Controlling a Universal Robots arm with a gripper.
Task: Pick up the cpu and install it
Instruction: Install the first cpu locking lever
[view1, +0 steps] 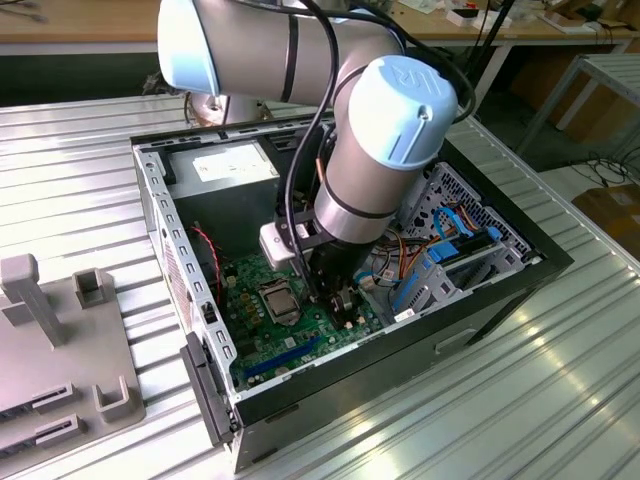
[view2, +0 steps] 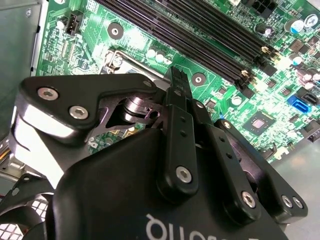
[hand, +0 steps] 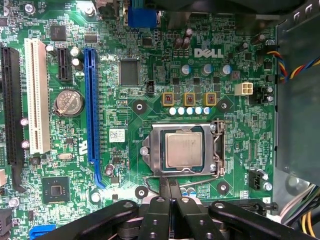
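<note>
Motherboard (hand: 150, 65) detail is clearest to me in the first wrist view: the cpu (hand: 184, 149), pale silvery face up, lies flat inside the metal-framed socket (hand: 184, 150), square to the frame. I read the gripper (hand: 169, 187) fingers as closed together with nothing between them; their tips meet just beside the socket's edge, apart from the cpu. That view also gives me a blue expansion slot (hand: 91, 105), a white slot (hand: 38, 95), a round coin battery (hand: 68, 103) and a white power connector (hand: 244, 89).

The second wrist view looks across the gripper's (view2: 176, 75) black linkage from behind. There I see long dark memory slots (view2: 200, 35) running across the green board, and a small bare chip (view2: 260, 121). I can make out a corner of the socket frame there, but not the cpu.

The exterior view supplies the enclosure. An open computer case (view1: 500, 290) lies on its side on a ribbed metal table (view1: 90, 180). Inside it I see the board, the socket (view1: 279, 298) with the arm (view1: 370, 170) standing above and just beside it, a grey power supply (view1: 230, 165), and a drive bay with blue cables (view1: 455, 250) toward the exterior view's right. A grey fixture block (view1: 60, 340) sits on the table at the exterior view's left, well apart from the case.
</note>
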